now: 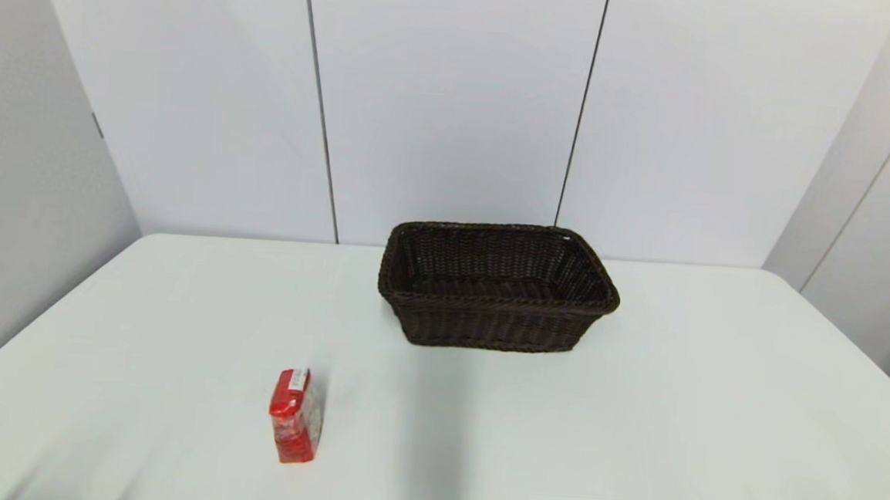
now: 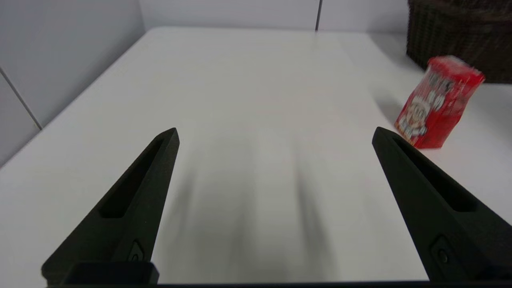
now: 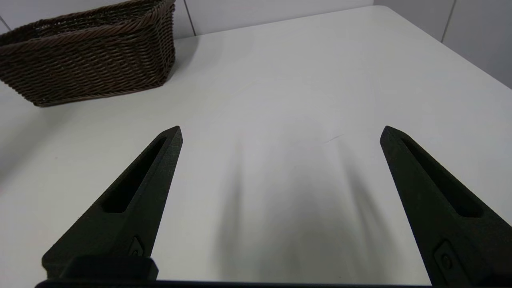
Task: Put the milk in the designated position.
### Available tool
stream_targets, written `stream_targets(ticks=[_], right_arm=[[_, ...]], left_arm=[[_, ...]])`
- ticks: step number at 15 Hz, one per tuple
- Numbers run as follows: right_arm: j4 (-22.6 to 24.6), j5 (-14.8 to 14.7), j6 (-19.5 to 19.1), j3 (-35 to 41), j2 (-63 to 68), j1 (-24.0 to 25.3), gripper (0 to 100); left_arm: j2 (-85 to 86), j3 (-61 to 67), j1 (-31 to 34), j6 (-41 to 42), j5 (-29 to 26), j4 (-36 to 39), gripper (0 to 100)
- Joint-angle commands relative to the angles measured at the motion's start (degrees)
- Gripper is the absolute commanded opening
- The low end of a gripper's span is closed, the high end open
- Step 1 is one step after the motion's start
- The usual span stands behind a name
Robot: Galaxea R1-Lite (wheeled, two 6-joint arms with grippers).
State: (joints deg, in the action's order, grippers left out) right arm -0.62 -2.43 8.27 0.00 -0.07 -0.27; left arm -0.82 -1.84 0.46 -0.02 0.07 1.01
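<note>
Head view: I see the milk (image 1: 296,416) upright on the table (image 1: 634,447), on my left side near the front, well apart from the basket (image 1: 497,286); neither arm shows here.
Left wrist view: my left gripper (image 2: 275,134) hovers low over bare table, fingers wide apart and empty, the milk (image 2: 438,104) off beyond one fingertip.
Right wrist view: my right gripper (image 3: 281,132) sits parked, fingers spread wide, holding nothing, the basket (image 3: 88,60) ahead.
Risk, tipping: the carton looks narrow and light; I judge a finger brushing its side on approach would topple it.
Risk, placement: no marker shows the spot, so I could set it down wrong.
</note>
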Motion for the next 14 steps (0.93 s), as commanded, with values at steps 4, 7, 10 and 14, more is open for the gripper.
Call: stream_targets(ticks=[4, 7, 10, 14], right_arm=[[0.0, 0.0, 0.1, 0.0, 0.1, 0.0, 100], [0.0, 0.0, 0.1, 0.0, 0.1, 0.0, 100], [0.0, 0.0, 0.1, 0.0, 0.1, 0.0, 100], [0.0, 0.0, 0.1, 0.0, 0.1, 0.0, 100]], left_arm=[[-19.2, -8.6, -0.4, 10.0, -25.0, 2.1, 100], [-25.6, -7.9, -0.3, 12.2, -32.2, 2.5, 100], [-30.7, -7.7, -0.2, 15.3, -32.4, 2.5, 100], [-37.9, -7.7, -0.2, 20.1, -33.1, 2.2, 100]])
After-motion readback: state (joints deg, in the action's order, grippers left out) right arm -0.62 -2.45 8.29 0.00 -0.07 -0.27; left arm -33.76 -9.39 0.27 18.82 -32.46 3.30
